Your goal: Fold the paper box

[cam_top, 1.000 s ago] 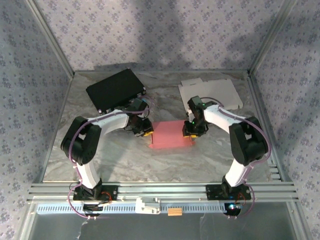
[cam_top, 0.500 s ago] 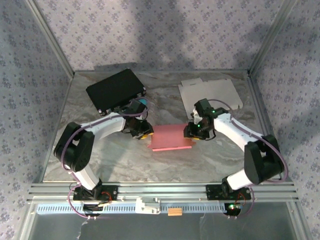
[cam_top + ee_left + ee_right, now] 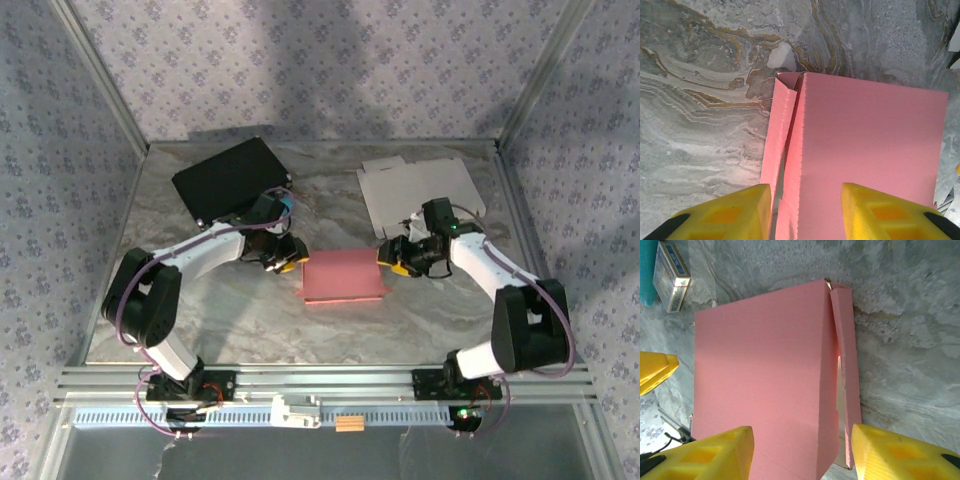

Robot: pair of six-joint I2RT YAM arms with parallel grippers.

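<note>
Paper box (image 3: 345, 277) mid-table (image 3: 250, 320), a gripper on each flank.
Left gripper (image 3: 287, 264) just left of it, right gripper (image 3: 398, 260) just right (both close in); behind them, case (image 3: 230, 178) back-left, card sheet (image 3: 420, 188) back-right.

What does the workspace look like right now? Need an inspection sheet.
surface: marbled tabletop, no spills seen
job's things: pink paper box mid-table, a narrow flap loose at each side
clutter: black case far left; white flat carton far right
grippers: left claw and right claw open, flanking the box, holding nothing
cables: purple cables run along both arms
surroundings: patterned walls; aluminium rail at near edge
</note>
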